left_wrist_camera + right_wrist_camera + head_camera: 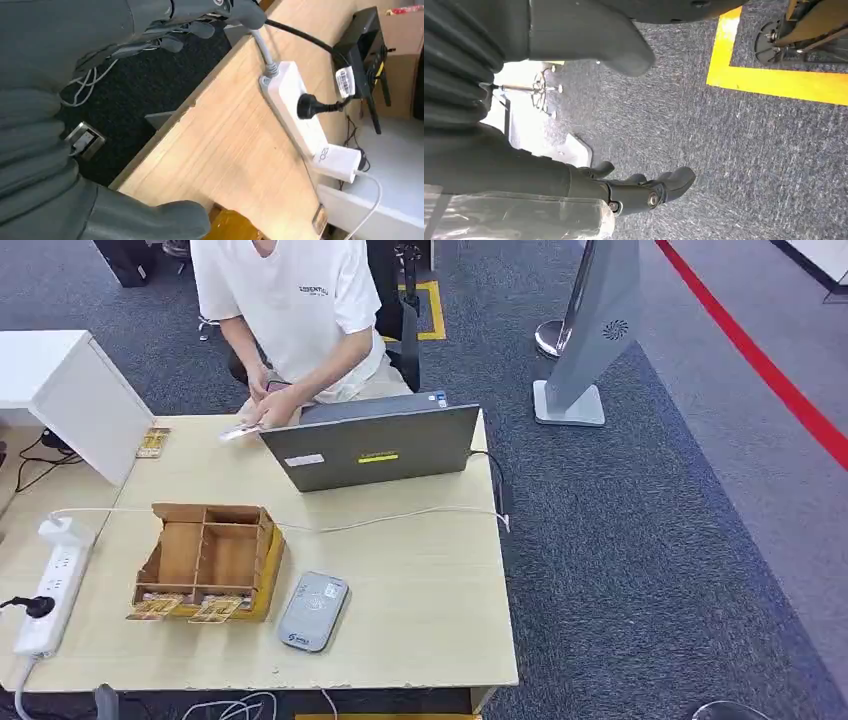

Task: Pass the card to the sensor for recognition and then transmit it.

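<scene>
The light wooden table [420, 580] carries a flat grey rounded card sensor [313, 611] near its front edge. Just beside the sensor, on the robot's left, stands an open-topped brown wooden compartment box [208, 558]. Two patterned cards [185, 609] lie at the box's front edge. A further patterned card [152, 443] rests at the far side of the table, next to a white panel [85, 405].

A grey laptop [372, 447] stands open near the far edge, its lid back towards the robot. A person in a white T-shirt [290, 300] sits behind it and holds a small pale card [238, 432] over the tabletop, just beside the laptop. A thin white cable [400, 517] runs across the table between the laptop and the box.

A white power strip [52, 587] lies along the table's left edge, with a black plug [306, 106] and a white adapter [337, 162] inserted.

Left hand [165, 35]: positioned above the dark carpet at the table's edge, fingers apart, holding nothing.

Right hand [624, 192]: positioned over the blue-grey carpet, near a yellow floor line [774, 82], fingers extended and apart, holding nothing.
</scene>
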Controlling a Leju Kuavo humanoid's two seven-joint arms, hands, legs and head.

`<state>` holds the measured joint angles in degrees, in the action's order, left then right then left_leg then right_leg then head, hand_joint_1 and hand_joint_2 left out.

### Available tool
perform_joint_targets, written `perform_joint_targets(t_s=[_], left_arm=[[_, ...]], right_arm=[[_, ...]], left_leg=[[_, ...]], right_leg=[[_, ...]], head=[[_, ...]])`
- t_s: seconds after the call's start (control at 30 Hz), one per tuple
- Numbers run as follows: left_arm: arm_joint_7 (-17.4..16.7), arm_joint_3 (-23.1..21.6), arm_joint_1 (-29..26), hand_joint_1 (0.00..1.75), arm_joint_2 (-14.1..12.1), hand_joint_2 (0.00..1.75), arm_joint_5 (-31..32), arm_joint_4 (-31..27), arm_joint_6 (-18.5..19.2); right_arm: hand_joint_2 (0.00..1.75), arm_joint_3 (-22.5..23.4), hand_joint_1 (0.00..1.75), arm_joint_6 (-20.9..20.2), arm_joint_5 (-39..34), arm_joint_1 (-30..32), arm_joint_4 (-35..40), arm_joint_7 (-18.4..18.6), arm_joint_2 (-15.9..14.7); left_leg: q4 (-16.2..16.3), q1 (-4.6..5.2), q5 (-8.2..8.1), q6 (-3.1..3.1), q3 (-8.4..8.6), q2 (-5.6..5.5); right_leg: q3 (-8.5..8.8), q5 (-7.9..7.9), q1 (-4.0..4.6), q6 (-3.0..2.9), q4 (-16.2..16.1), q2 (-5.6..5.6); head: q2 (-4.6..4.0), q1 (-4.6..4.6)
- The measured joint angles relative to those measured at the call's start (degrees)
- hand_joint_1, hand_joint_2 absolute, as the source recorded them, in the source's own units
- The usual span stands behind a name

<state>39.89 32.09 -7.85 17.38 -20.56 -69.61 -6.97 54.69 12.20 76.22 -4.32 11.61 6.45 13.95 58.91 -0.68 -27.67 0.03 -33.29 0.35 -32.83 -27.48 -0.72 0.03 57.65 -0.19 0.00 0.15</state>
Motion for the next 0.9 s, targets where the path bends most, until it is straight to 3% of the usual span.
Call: perform_joint_targets(t_s=[0.27,0.4,0.5,0.57,0.6,0.63,0.77,0.83,0.9], left_arm=[[0.2,-0.3,-1.3,0.0,0.4,1.75,-1.5,-4.1,-2.5],[0.2,-3.3,-3.6,0.0,0.6,1.75,2.1,-14.8,-8.2],[0.5,-8.8,-3.6,0.0,0.7,1.75,12.8,-28.0,-13.8],[0.5,-13.3,-2.4,0.0,0.3,1.75,20.7,-34.3,-19.8],[0.6,-15.2,-1.1,0.0,-0.2,1.75,26.0,-37.9,-25.2],[0.6,-17.6,0.2,0.0,-0.6,1.75,28.5,-40.4,-28.3],[0.6,-22.3,2.8,0.0,-1.6,1.75,30.7,-45.8,-31.0],[0.5,-23.8,5.7,0.0,-2.2,1.75,38.8,-46.2,-32.3],[0.5,-24.0,11.5,0.0,-2.6,1.75,52.2,-43.6,-32.6]], right_arm=[[1.75,0.5,0.0,0.2,0.2,-0.1,0.0,-0.2,0.2],[1.75,0.5,0.0,0.1,1.2,-0.1,0.0,0.0,0.2],[1.75,0.2,0.0,-1.2,3.3,-0.3,0.0,0.1,0.2],[1.75,-0.3,0.0,-2.0,4.5,-0.4,0.0,-0.1,0.2],[1.75,-0.7,0.0,-2.3,5.2,-0.4,0.0,-0.4,0.2],[1.75,-1.0,0.0,-2.5,5.5,-0.4,0.0,-0.4,0.2],[1.75,-1.8,0.0,-3.0,6.2,-0.5,0.0,-0.5,0.2],[1.75,-2.4,0.0,-4.0,7.5,-0.6,-0.2,-0.5,0.2],[1.75,-3.6,0.0,-5.2,9.3,-1.0,-0.4,-0.5,0.2]], left_leg=[[0.0,0.02,0.0,0.0,0.01,0.0],[0.0,0.0,0.01,0.01,0.03,0.01],[0.0,0.02,0.04,0.03,0.05,-0.02],[0.1,0.03,0.05,0.02,0.06,0.04],[0.1,0.03,0.05,0.02,0.05,0.02],[0.0,0.04,0.06,0.02,0.07,0.0],[0.0,0.03,0.06,0.02,0.16,0.05],[0.1,0.01,0.11,0.04,0.11,-0.05],[0.1,0.03,0.19,0.04,0.11,-0.16]], right_leg=[[0.0,-0.01,0.0,0.01,0.0,0.01],[-0.04,0.01,0.0,0.01,0.0,0.03],[-0.05,0.02,0.0,0.02,0.0,-0.04],[-0.05,0.06,0.0,0.03,0.0,0.04],[-0.01,0.07,0.0,0.04,0.0,0.03],[0.05,0.07,-0.01,0.05,0.0,-0.01],[0.06,0.07,-0.01,0.05,0.0,0.11],[0.06,0.06,-0.01,0.05,0.0,-0.07],[0.06,0.08,-0.01,0.08,0.0,-0.18]], head=[[0.0,0.0],[0.0,0.0],[0.0,0.02],[0.0,-0.04],[0.0,-0.02],[0.0,-0.04],[0.0,-0.07],[0.0,0.0],[0.0,0.0]])
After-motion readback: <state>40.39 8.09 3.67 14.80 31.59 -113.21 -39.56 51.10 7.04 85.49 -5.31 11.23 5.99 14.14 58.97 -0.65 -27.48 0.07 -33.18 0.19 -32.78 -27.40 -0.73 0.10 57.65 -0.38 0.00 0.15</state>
